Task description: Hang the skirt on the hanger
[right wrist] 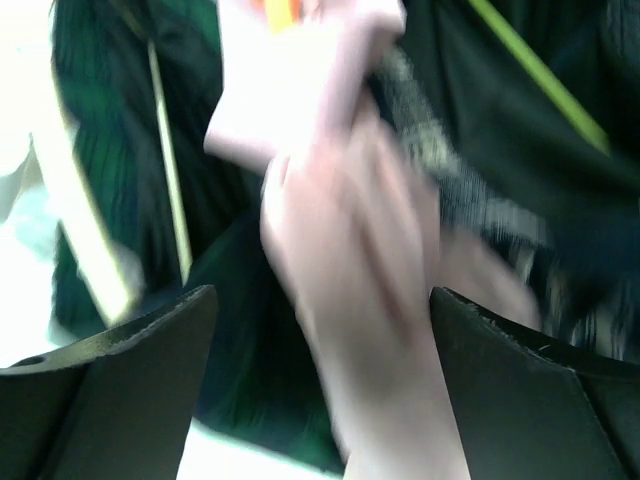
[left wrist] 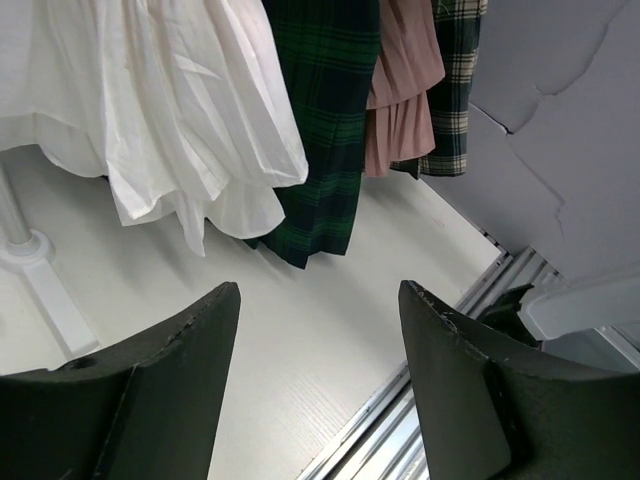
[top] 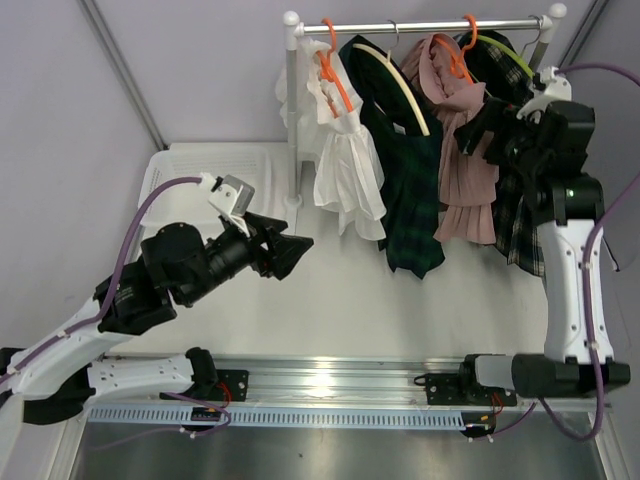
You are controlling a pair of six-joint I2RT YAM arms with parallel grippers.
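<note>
Pink skirt (top: 462,190) on orange hanger (top: 452,58), 1 o'clock. R hand (right wrist: 325,300) at 2 o'clock, spread apart nr skirt. L hand (left wrist: 320,295) at 9 o'clock over desk (top: 330,300), apart, empty.

The left end effector (left wrist: 318,295) hangs above the white table (left wrist: 300,345), its two dark fingers (left wrist: 175,390) spread wide apart across the bottom of the frame. Four garments hang side by side above: a white pleated skirt (left wrist: 180,110), a dark green tartan skirt (left wrist: 325,130) (its hem reaching lowest), a pink skirt (left wrist: 405,90) and a cream-and-green checked skirt (left wrist: 455,90). The rack's white foot (left wrist: 30,250) stands at left; a metal rail (left wrist: 400,425) edges the table at right.
</note>
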